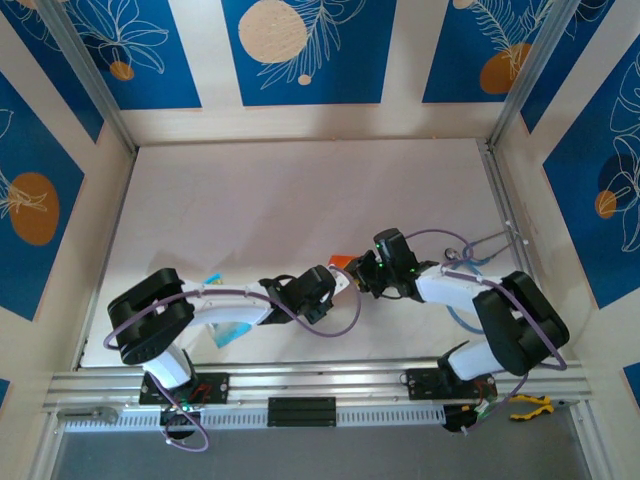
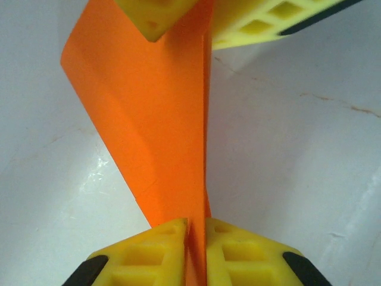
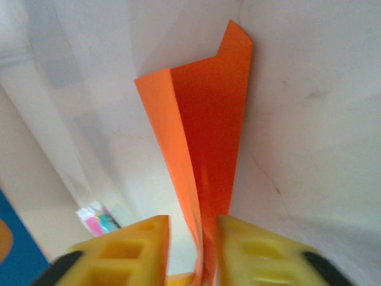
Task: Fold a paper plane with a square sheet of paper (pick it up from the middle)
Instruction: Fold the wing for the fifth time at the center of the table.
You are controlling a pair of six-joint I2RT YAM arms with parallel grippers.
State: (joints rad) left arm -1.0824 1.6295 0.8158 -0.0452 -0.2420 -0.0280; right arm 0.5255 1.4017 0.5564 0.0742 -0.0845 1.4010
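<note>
The bright orange sheet of paper (image 2: 149,113), folded lengthwise into a slim creased shape, hangs between both grippers above the white table. My left gripper (image 2: 196,221) is shut on its near end, yellow pads pressed on both sides. My right gripper (image 3: 193,219) stands open around the other end; the paper (image 3: 208,119) lies against the right finger (image 3: 256,250), with a gap to the left finger. The right gripper's yellow fingers (image 2: 268,21) show at the top of the left wrist view. From above, a small patch of orange paper (image 1: 341,262) shows between the left gripper (image 1: 340,281) and right gripper (image 1: 358,271).
A blue and clear plastic packet (image 1: 228,333) lies by the left arm, also seen as a packet (image 3: 98,220) in the right wrist view. A wire piece (image 1: 482,243) lies at the right edge. A yellow-handled tool (image 1: 528,405) rests on the front rail.
</note>
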